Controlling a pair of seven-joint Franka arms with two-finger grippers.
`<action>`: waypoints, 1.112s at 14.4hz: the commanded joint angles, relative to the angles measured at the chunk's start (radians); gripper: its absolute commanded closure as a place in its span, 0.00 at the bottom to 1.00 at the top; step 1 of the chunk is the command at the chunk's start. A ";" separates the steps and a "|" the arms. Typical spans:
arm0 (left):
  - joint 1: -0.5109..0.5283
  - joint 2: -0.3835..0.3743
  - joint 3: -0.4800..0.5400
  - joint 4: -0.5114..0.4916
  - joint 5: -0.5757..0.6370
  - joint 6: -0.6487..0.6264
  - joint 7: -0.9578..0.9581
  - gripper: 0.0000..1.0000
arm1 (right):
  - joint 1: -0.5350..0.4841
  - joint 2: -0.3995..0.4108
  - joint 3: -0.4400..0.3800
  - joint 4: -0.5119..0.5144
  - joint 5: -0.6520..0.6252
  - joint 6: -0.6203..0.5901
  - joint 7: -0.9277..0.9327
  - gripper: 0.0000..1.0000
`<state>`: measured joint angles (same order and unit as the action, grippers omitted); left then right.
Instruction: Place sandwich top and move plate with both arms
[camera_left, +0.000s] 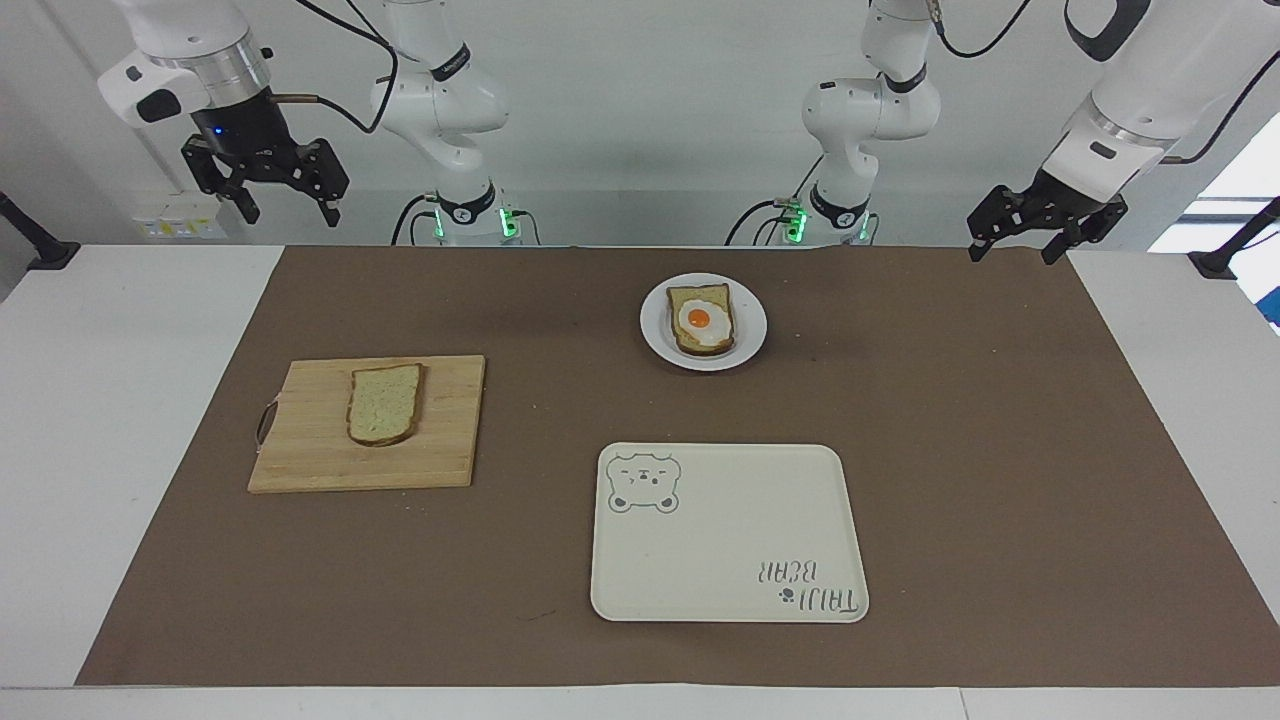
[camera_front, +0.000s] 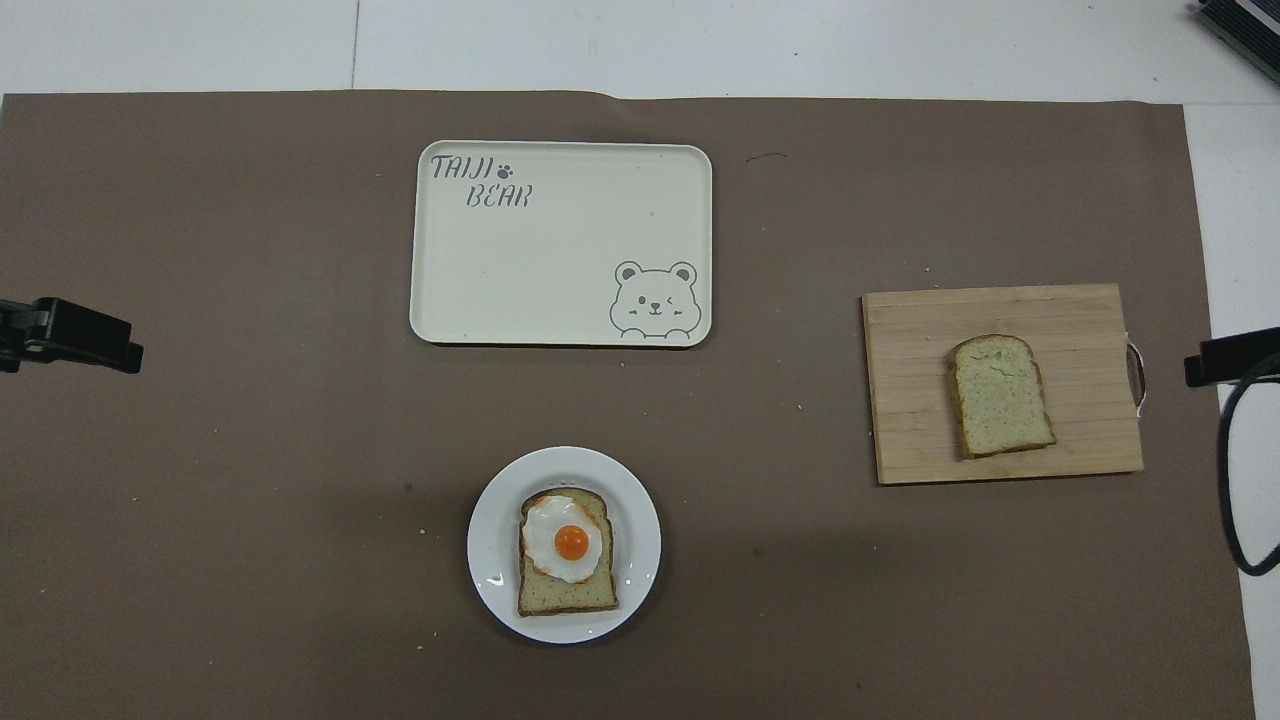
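The sandwich top (camera_left: 384, 404) (camera_front: 1000, 396), a plain brown-crusted slice, lies on a wooden cutting board (camera_left: 300, 450) (camera_front: 910, 330) toward the right arm's end of the table. The small round white plate (camera_left: 655, 325) (camera_front: 490, 545) sits near the robots and carries a bread slice with a fried egg (camera_left: 699, 319) (camera_front: 566, 544). My right gripper (camera_left: 283, 208) hangs open, high above the table edge by the board's end. My left gripper (camera_left: 1016, 248) hangs open above the middle of the mat's edge at its own end. Both hold nothing.
A cream rectangular tray (camera_left: 730, 540) (camera_front: 560, 250) with a bear drawing lies farther from the robots than the plate. A brown mat (camera_left: 1000, 450) (camera_front: 250, 500) covers most of the white table. Black clamps (camera_left: 40, 250) sit at the table's ends.
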<state>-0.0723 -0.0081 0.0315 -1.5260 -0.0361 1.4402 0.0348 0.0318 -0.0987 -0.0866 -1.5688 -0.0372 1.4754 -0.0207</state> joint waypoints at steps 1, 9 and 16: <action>-0.003 -0.003 0.002 -0.006 0.010 0.008 -0.009 0.00 | -0.003 -0.022 0.004 -0.030 -0.007 0.023 -0.011 0.00; -0.003 -0.003 0.002 -0.006 0.010 0.006 -0.010 0.00 | -0.004 -0.032 0.004 -0.048 -0.007 0.026 -0.011 0.00; -0.003 -0.003 0.002 -0.005 0.010 0.006 -0.009 0.00 | -0.004 -0.032 0.004 -0.051 -0.007 0.026 -0.011 0.00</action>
<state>-0.0723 -0.0081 0.0315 -1.5260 -0.0361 1.4402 0.0348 0.0318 -0.1046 -0.0867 -1.5827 -0.0372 1.4754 -0.0207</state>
